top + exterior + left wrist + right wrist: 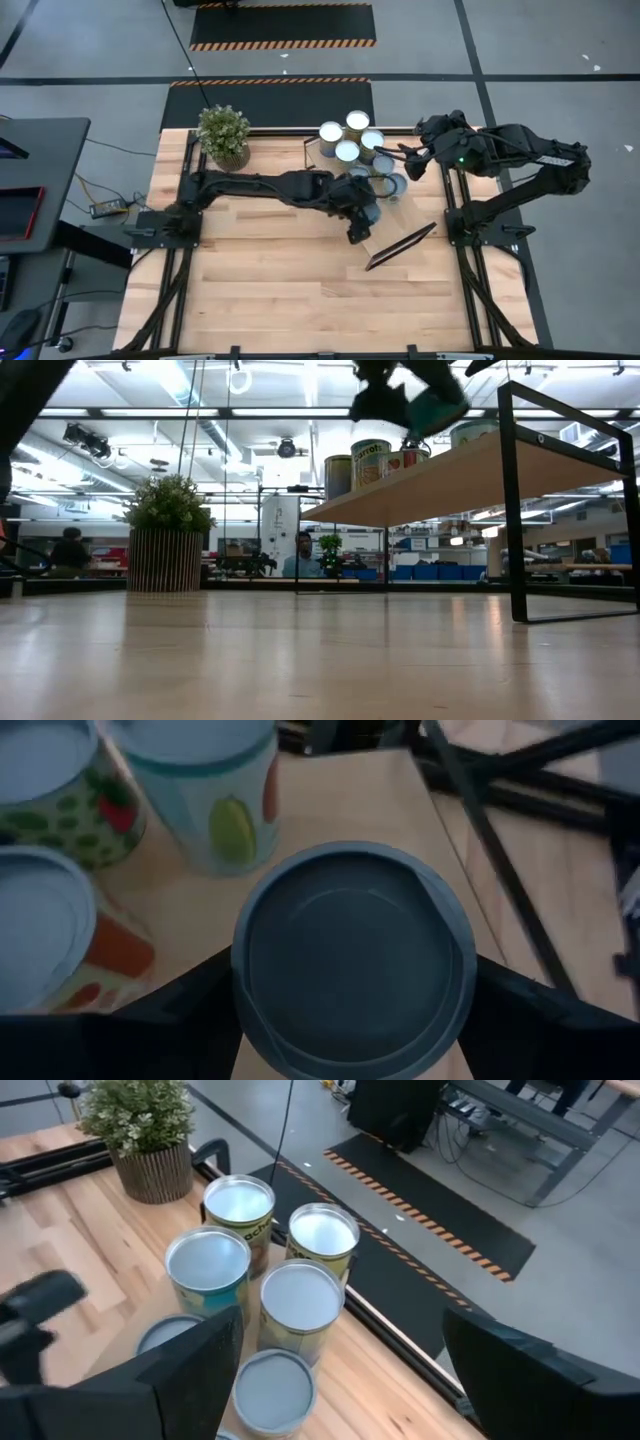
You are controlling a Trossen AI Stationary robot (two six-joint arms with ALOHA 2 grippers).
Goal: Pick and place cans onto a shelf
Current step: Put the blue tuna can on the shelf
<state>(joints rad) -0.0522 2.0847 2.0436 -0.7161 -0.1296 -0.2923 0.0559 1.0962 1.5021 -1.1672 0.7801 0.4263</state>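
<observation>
The shelf (405, 215) stands at the table's far right; in the low view its board (450, 475) sits on black brackets. Several cans (347, 151) stand upright on their bases on its far part, as the right wrist view (300, 1300) shows. My left gripper (365, 212) is shut on a grey-topped can (355, 960) above the board; both also show at the top of the low view (435, 410). My right gripper (408, 155) is open and empty, just right of the standing cans, its fingers spread wide (340, 1330). My left gripper pinches the grey-topped can by its side wall just below the rim (245, 990) between its two fingers, one on each side. The fingers come from the table's left. The can's top faces the wrist camera. In the low view the can hangs clear above the board.
A potted plant (223, 135) stands at the table's far left, left of the shelf. The shelf's near black bracket (515, 500) rises beside the held can. Bare tabletop (300, 290) lies toward the near edge. People show in the room behind (303, 555).
</observation>
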